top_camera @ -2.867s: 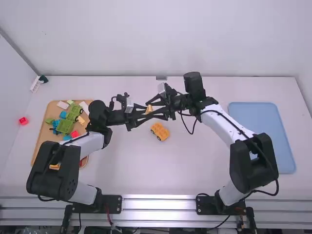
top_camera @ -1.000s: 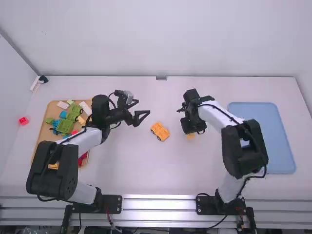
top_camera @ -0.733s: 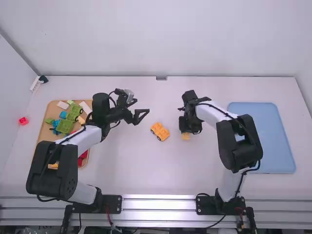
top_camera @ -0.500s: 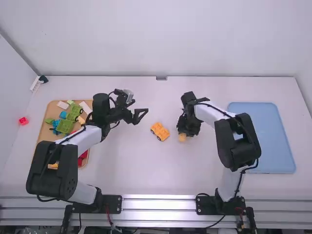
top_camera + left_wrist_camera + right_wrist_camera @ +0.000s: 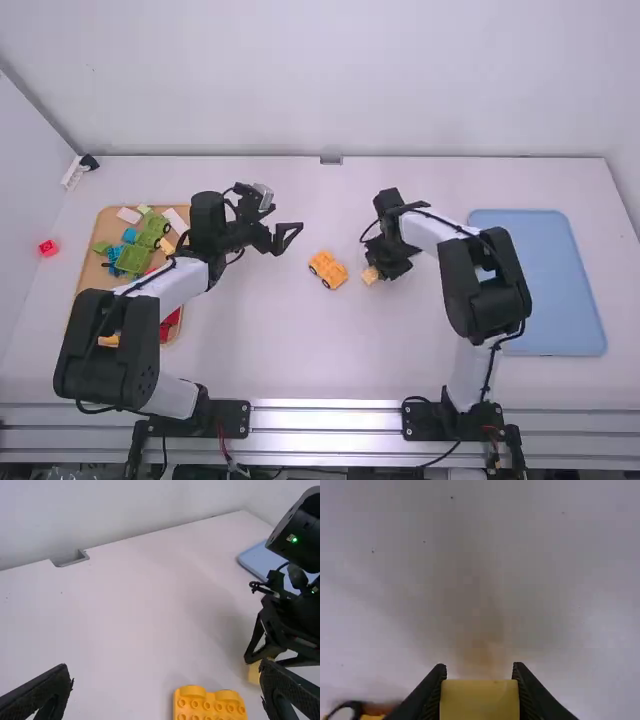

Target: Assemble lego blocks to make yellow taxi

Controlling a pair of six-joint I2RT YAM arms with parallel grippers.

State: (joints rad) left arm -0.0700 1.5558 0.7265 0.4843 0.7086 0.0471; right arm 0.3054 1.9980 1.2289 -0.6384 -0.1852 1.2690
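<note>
While my right fingers (image 5: 427,692) grip the block (image 5: 480,700) just beside the car (image 5: 328,269) on the table (image 5: 250,350), my left fingers (image 5: 40,695) stand apart, empty; I should square the block over the studs (image 5: 206,705) before pressing.

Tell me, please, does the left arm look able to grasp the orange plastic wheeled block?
Probably yes: its open gripper hangs near the wheeled block, nothing between; the right gripper, holding a yellow piece, is beyond.

White arm links (image 5: 422,231), chunky black joints (image 5: 486,287), thin black cables (image 5: 510,335), small green light (image 5: 294,539)
</note>
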